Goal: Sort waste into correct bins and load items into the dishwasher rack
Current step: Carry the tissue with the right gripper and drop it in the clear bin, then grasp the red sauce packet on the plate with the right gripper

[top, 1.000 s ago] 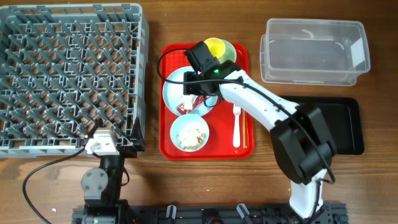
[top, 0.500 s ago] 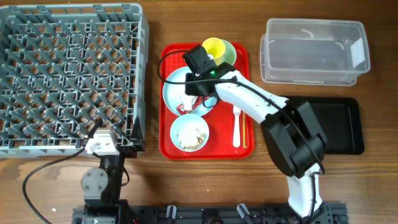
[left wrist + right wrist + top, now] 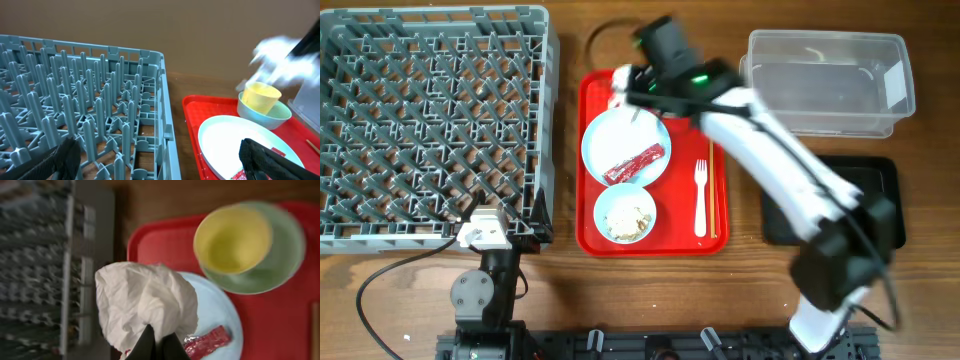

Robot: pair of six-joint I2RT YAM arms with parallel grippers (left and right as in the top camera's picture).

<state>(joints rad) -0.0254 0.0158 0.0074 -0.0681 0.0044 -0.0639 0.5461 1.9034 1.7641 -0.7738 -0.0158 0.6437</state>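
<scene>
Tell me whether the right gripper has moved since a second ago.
Yes. In the overhead view the right gripper has gone from above the white plate toward the red tray's far edge, carrying crumpled white paper.

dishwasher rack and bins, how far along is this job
Barely started. The dishwasher rack and clear tub look empty. In hand: the right tool grips a crumpled white paper above the red tray. To do: red wrapper, rice bowl, fork, yellow cup, plate.
</scene>
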